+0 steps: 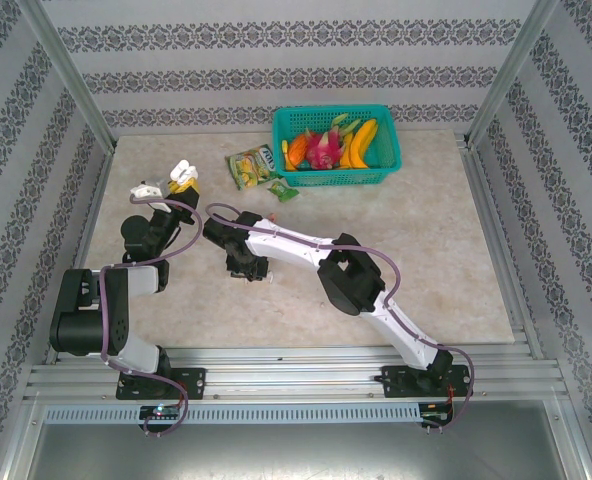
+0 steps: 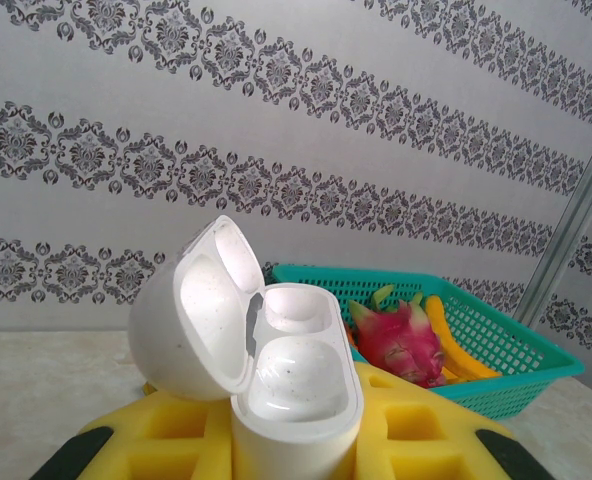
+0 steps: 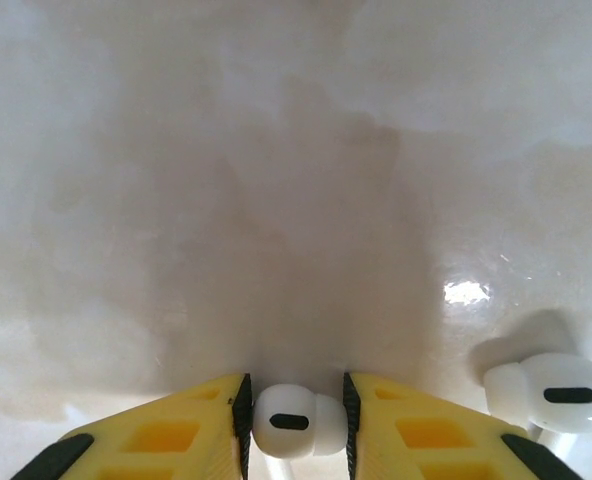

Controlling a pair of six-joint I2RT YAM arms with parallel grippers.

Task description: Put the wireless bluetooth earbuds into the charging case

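My left gripper (image 2: 296, 455) is shut on the base of a white charging case (image 2: 298, 375). It holds the case upright above the table, with the lid (image 2: 198, 310) swung open to the left and both wells empty. From above, this gripper (image 1: 179, 182) and the case (image 1: 183, 169) sit at the table's left. My right gripper (image 3: 294, 425) is down at the tabletop, in the top view (image 1: 244, 266) near the middle. Its black pads touch both sides of a white earbud (image 3: 292, 422). A second white earbud (image 3: 551, 392) lies on the table to the right.
A teal basket (image 1: 388, 172) with bananas and a dragon fruit stands at the back, also in the left wrist view (image 2: 521, 350). A snack packet (image 1: 251, 166) and a small green packet (image 1: 283, 191) lie left of it. Patterned walls enclose the table.
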